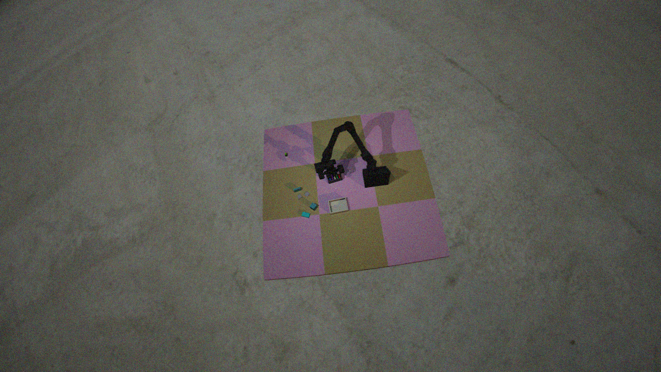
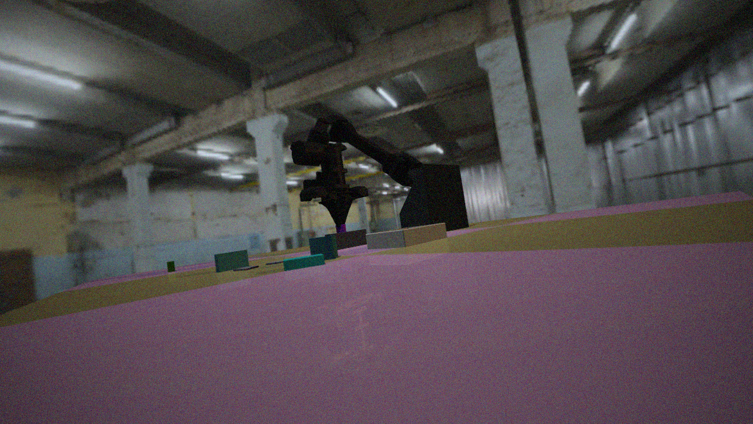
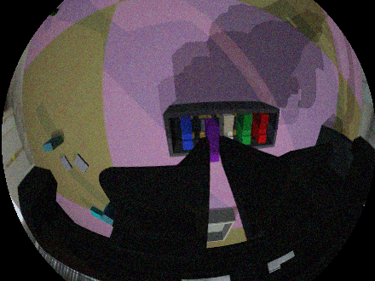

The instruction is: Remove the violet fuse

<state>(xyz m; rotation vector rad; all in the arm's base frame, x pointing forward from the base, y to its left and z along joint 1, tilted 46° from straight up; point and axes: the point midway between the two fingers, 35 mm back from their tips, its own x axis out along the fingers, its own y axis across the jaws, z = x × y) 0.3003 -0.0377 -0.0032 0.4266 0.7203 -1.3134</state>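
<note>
My gripper (image 2: 341, 225) (image 3: 213, 142) is shut on the violet fuse (image 2: 341, 229) (image 3: 212, 128), upright between the fingertips. The fuse stands raised over the fuse block (image 2: 354, 238) (image 3: 222, 106), a dark open box. Its lower end meets the block's top edge in the exterior view, so I cannot tell if it is fully clear. Blue (image 3: 187, 132), white (image 3: 228, 123), green (image 3: 245, 128) and red (image 3: 261, 128) fuses stand in the block. The white-rimmed tray (image 1: 339, 212) (image 2: 425, 234) (image 3: 221, 215) shows no fuse inside in the top view.
Three teal blocks (image 1: 297, 189) (image 1: 313, 206) (image 1: 305, 215) lie left of the tray in the top view, with two flat grey tiles (image 3: 66, 163) (image 3: 81, 163) near them. A small green object (image 1: 286, 154) (image 2: 170, 266) stands farther off. The arm's base (image 1: 376, 177) is right of the block.
</note>
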